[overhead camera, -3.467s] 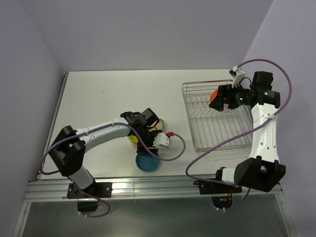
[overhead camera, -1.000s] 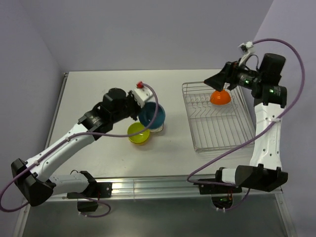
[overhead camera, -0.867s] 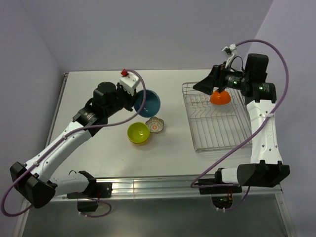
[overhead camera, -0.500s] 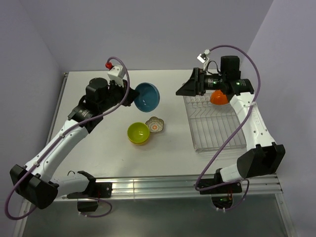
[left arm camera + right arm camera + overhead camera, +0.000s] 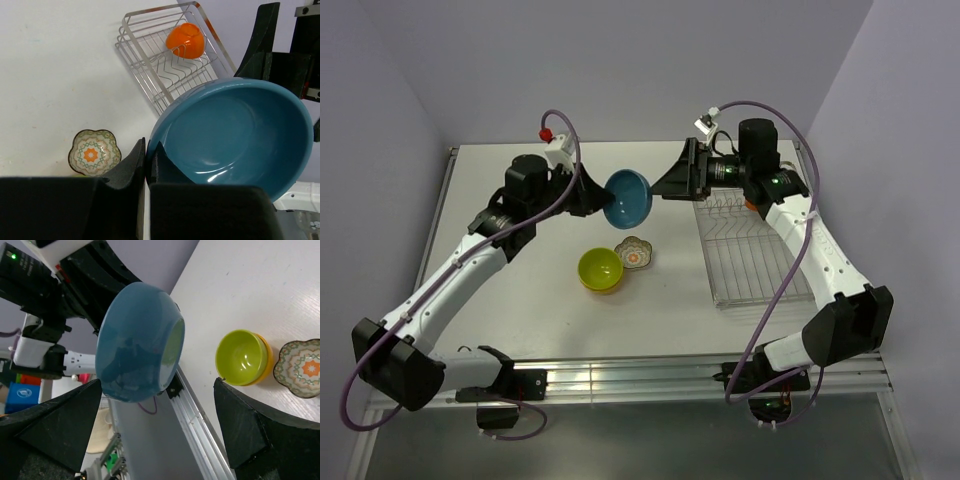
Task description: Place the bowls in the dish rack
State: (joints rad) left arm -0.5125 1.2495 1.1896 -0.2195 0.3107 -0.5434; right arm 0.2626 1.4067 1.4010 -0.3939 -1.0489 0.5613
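From above, the left gripper (image 5: 598,197) is clamped on the rim of the blue bowl (image 5: 628,197), held in the air left of the dish rack (image 5: 760,262); the right gripper (image 5: 660,188), jaws spread wide and empty, faces the bowl from the rack's side; the lime-green bowl (image 5: 600,269) and floral dish (image 5: 634,252) sit left of the rack. Left wrist: an orange bowl (image 5: 186,40) lies inside the rack. Right wrist: the blue bowl hangs clear of both fingers (image 5: 50,430).
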